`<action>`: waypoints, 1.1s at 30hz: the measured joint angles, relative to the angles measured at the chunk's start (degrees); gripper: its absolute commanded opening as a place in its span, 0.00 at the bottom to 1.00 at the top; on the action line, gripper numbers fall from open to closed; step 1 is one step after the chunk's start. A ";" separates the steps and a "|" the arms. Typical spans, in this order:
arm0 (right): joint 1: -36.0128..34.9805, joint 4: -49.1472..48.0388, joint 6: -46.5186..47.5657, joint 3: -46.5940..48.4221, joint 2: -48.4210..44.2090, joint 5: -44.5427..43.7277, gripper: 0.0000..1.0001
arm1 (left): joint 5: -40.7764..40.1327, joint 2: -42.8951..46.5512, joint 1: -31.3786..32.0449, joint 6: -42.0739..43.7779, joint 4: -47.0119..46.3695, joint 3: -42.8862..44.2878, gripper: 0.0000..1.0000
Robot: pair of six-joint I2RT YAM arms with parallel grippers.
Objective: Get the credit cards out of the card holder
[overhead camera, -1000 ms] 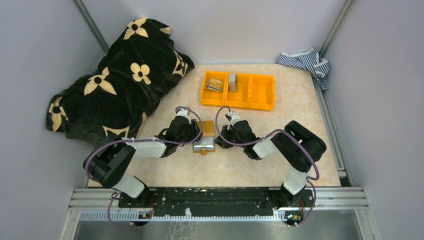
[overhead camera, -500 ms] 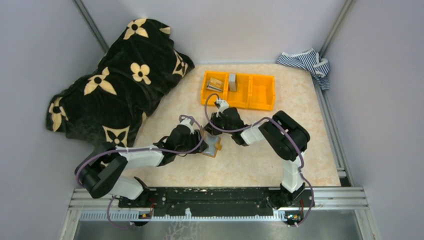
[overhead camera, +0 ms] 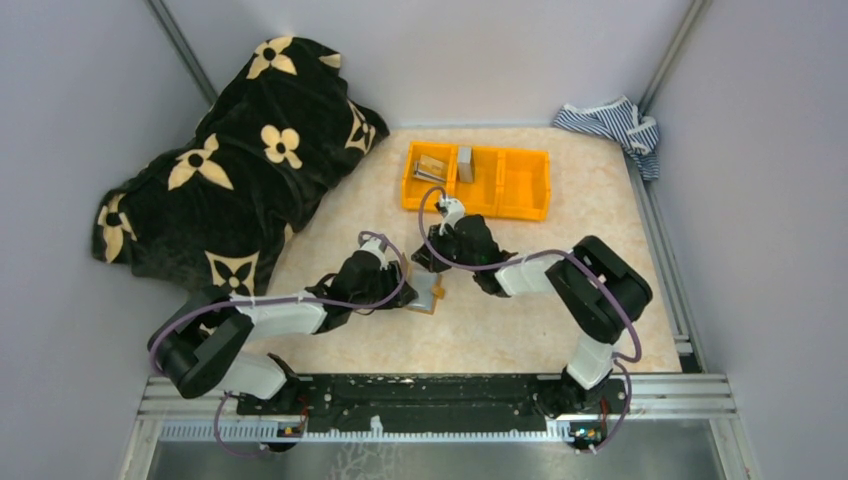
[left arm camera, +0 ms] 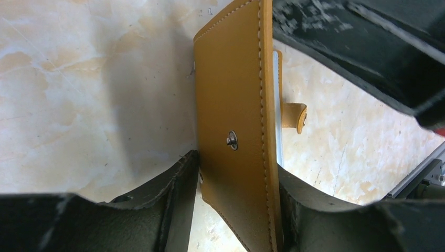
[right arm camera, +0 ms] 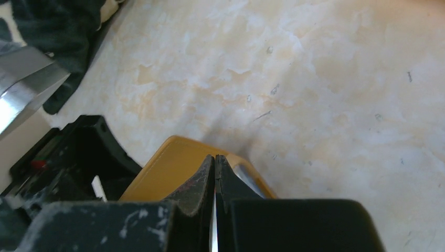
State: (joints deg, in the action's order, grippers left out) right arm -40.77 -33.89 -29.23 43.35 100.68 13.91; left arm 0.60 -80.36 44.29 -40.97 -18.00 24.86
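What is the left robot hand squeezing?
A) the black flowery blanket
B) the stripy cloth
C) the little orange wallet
C: in the left wrist view, the left gripper has a finger pressed on each side of the card holder.

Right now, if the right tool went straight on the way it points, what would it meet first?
The card holder: the shut tips of the right tool point right at its tan edge, apparently very close. Beyond it is the table, though depth is unclear from this view.
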 measured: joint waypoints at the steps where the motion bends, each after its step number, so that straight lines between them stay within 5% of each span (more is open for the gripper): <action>1: -0.20 -0.04 -0.22 -0.83 -1.14 -0.04 0.00 | 0.13 -0.09 0.00 -0.07 -0.15 0.00 0.52; 11: -6.51 -4.50 -3.52 -7.65 -0.68 -1.29 0.00 | 0.72 0.92 0.00 0.00 1.27 0.00 0.56; 24: -6.75 -12.13 -7.04 -9.94 3.32 -0.96 0.00 | -1.51 18.03 0.35 2.60 19.93 4.37 0.57; 33: -6.75 -15.45 -7.63 -9.94 5.31 -0.48 0.00 | 0.37 23.89 0.35 7.26 18.56 10.01 0.57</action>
State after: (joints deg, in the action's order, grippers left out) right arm -47.53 -49.34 -36.86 33.41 106.00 13.43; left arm 0.97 -56.47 44.64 -33.71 0.56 34.87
